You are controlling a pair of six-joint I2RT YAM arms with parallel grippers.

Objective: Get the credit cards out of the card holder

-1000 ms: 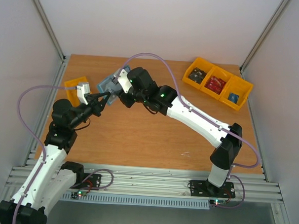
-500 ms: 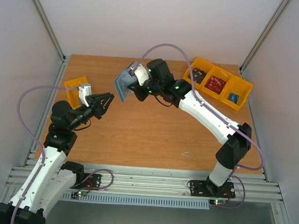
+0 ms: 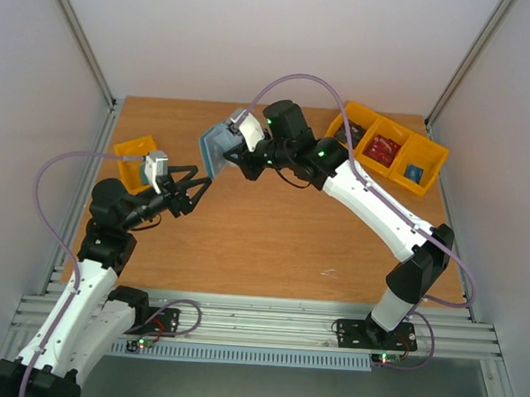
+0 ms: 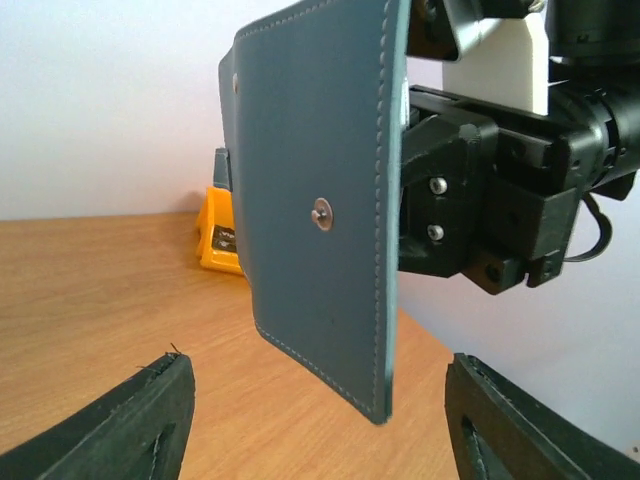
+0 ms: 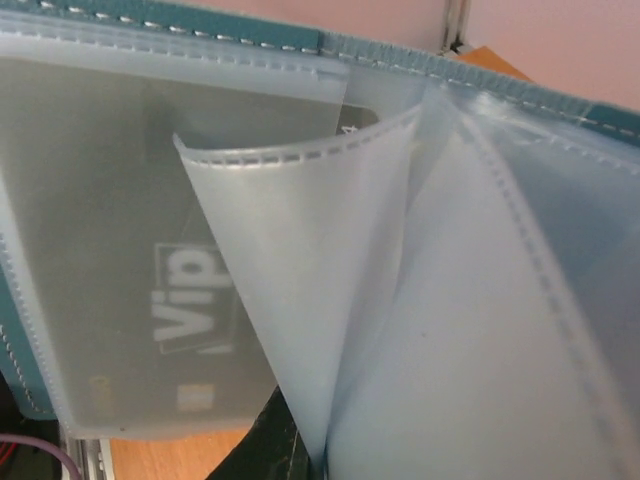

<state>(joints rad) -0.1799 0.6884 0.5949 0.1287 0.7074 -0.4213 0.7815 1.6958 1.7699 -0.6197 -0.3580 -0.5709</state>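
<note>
Fingers [image 4: 130, 425] of your left gripper [image 3: 186, 191] stand spread wide with nothing between them, high over the wooden table [image 3: 262, 243] at about 9 o'clock and aimed toward 1 o'clock. Just beyond them, apart from both tips, the teal card holder [image 3: 216, 150] hangs in the air at about 11 o'clock. It is upright, and its stitched outer face with a small rivet [image 4: 321, 213] is turned to your left wrist camera. Your right gripper [image 3: 239, 150] is clamped hard on the card holder's far side. In your right wrist view the clear plastic sleeves [image 5: 330, 280] are fanned open, one of them curled, and a greyish credit card [image 5: 150, 270] printed "Vip" sits inside a sleeve. A small yellow bin [image 3: 133, 150] lies at 10 o'clock. Farthest off, at 1 o'clock, a row of three yellow bins [image 3: 429, 159] holds small items.
</note>
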